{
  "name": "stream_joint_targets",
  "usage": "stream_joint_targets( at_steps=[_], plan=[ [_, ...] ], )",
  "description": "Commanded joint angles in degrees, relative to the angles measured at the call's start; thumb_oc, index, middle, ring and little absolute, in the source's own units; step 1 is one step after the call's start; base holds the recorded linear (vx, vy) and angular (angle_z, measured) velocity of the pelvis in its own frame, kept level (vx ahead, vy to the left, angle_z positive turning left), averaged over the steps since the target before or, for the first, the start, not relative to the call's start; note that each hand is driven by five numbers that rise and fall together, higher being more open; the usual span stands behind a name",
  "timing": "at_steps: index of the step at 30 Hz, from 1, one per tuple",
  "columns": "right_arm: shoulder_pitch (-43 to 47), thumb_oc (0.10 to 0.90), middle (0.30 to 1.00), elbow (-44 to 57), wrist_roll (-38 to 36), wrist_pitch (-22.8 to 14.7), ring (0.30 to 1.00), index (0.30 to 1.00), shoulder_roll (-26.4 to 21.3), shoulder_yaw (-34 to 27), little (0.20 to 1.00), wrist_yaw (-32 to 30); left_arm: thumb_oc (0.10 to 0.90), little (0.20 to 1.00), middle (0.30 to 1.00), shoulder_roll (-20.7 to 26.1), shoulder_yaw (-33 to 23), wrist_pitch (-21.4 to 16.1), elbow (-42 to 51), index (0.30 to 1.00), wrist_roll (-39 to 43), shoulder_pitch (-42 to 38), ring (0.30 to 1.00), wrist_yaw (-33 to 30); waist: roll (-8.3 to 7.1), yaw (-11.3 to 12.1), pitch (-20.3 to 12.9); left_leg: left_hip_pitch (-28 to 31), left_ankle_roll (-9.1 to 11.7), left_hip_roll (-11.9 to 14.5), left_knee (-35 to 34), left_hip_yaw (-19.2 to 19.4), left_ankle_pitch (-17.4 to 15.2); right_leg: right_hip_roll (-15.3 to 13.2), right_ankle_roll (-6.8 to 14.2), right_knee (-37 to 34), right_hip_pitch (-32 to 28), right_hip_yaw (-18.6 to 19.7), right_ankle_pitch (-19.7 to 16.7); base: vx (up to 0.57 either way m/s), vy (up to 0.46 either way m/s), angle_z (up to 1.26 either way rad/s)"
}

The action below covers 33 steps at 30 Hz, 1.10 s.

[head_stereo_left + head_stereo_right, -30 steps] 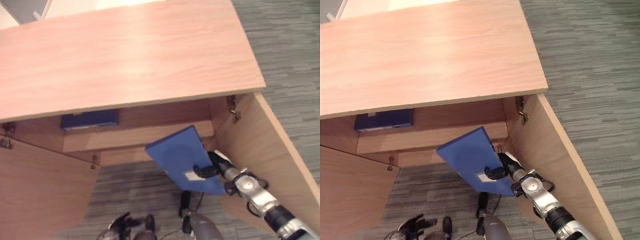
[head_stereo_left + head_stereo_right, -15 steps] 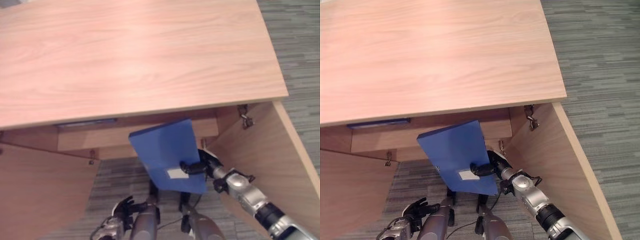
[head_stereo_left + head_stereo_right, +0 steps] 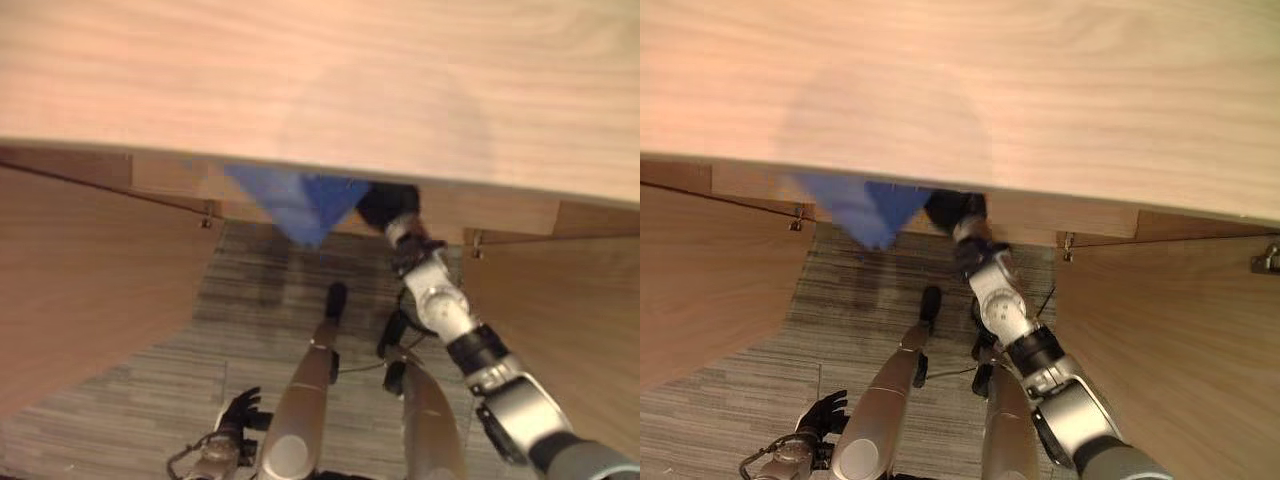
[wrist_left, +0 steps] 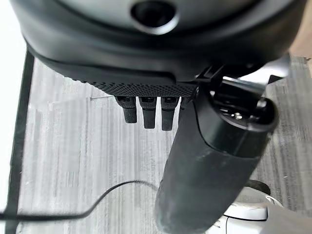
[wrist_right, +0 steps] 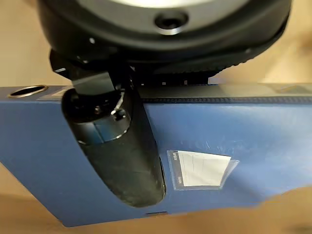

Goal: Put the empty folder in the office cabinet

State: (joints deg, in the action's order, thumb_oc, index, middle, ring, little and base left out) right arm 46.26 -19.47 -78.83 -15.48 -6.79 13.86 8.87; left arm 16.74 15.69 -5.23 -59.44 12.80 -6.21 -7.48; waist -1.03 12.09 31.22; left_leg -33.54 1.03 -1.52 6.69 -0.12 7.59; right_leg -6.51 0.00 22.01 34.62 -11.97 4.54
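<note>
The blue folder (image 3: 298, 203) is mostly hidden under the wooden cabinet top (image 3: 320, 70); one corner pokes out below the front edge. My right hand (image 3: 391, 207) reaches in beside it at the cabinet opening. In the right wrist view the thumb (image 5: 122, 156) presses on the folder's blue cover (image 5: 253, 141) next to a white label (image 5: 202, 168), so the hand is shut on the folder. My left hand (image 3: 236, 413) hangs low over the carpet, holding nothing, its fingers (image 4: 148, 112) relaxed.
The cabinet's left door (image 3: 90, 280) and right door (image 3: 570, 320) stand open to either side. Grey striped carpet (image 3: 250, 310) lies in front of the opening.
The camera has moved forward and tipped down. My right hand has carried the folder farther in under the cabinet top, so only its corner shows now.
</note>
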Motion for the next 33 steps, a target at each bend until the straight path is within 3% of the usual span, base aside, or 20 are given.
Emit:
stream_joint_targets(
  at_steps=[1, 2, 3, 6, 15, 24, 33],
  plan=[
    [-0.4, 0.4, 0.3, 14.5, -8.6, -15.6, 0.3, 0.3, -0.9, -5.5, 0.3, -0.1, 0.8, 0.9, 0.9, 1.2, 1.0, 0.1, 1.7, 0.9, -1.0, 4.1, 0.9, -4.2, 2.16, -1.6, -1.7, -1.9, -0.7, 1.0, 8.7, -0.2, -7.4, -0.3, 2.5, -2.6, -0.8, 3.3, -3.1, -0.04, -0.036, 0.31],
    [0.7, 0.4, 0.3, 15.8, -10.0, -19.2, 0.3, 0.3, 1.0, -7.5, 0.3, -0.4, 0.8, 0.9, 0.9, 1.5, 2.4, 0.3, 3.0, 0.9, -1.4, 4.2, 0.9, -4.8, 2.9, -1.4, -1.5, -3.4, -0.9, 0.5, 9.5, -0.6, -7.6, -0.5, 2.5, -1.5, 0.8, 3.1, -2.7, -0.02, -0.021, 0.27],
    [0.8, 0.4, 0.3, 15.8, -10.1, -19.2, 0.3, 0.3, 1.0, -7.6, 0.3, -0.4, 0.8, 0.9, 0.9, 1.6, 2.4, 0.3, 3.1, 0.9, -1.4, 4.1, 0.9, -4.8, 2.87, -1.4, -1.5, -3.6, -0.9, 0.5, 9.6, -0.6, -7.6, -0.5, 2.5, -1.3, 0.9, 3.1, -2.6, -0.02, -0.016, 0.2],
    [2.7, 0.4, 0.3, 18.9, -8.1, -25.0, 0.3, 0.3, 2.7, -10.2, 0.3, -3.7, 0.8, 0.9, 0.9, 1.9, 4.2, 0.8, 5.9, 0.9, -1.9, 4.1, 0.9, -6.1, 3.89, -1.0, -1.4, -6.0, -1.0, 0.0, 9.8, -1.2, -7.5, -0.8, 2.6, -0.2, 3.5, 2.8, -2.4, -0.02, -0.017, 0.08],
    [7.3, 0.4, 0.3, 17.6, -2.0, -33.2, 0.3, 0.3, 4.6, -14.4, 0.3, -15.7, 0.8, 0.9, 0.9, 1.8, 7.8, 2.2, 10.4, 0.9, -1.1, 2.9, 0.9, -7.7, 5.67, -0.9, -1.4, -12.1, -1.2, -1.4, 12.5, -2.2, -7.9, -1.4, 2.5, 3.1, 9.4, 2.3, -1.7, -0.03, -0.011, 0.1],
    [8.5, 0.4, 0.3, 7.7, -1.7, -32.2, 0.3, 0.3, 4.0, -14.0, 0.3, -20.4, 0.8, 0.9, 0.9, 0.6, 10.6, 2.7, 9.9, 0.9, 0.7, 0.4, 0.9, -8.7, 7.04, -1.0, -1.4, -18.3, -2.1, -3.2, 20.1, -2.1, -9.8, -2.5, 2.0, 11.4, 15.4, 2.8, 0.8, -0.05, 0.01, 0.11],
    [8.1, 0.4, 0.3, 4.7, -5.6, -30.8, 0.3, 0.3, 5.3, -12.1, 0.3, -17.4, 0.8, 0.9, 0.9, -0.7, 10.8, 2.6, 4.7, 0.9, 1.2, -2.1, 0.9, -8.7, 6.83, -0.4, -1.4, -15.5, -2.1, -3.2, 20.3, -2.1, -10.0, -3.0, 1.7, 12.9, 13.5, 2.8, 1.3, -0.01, -0.004, 0.01]
  ],
)
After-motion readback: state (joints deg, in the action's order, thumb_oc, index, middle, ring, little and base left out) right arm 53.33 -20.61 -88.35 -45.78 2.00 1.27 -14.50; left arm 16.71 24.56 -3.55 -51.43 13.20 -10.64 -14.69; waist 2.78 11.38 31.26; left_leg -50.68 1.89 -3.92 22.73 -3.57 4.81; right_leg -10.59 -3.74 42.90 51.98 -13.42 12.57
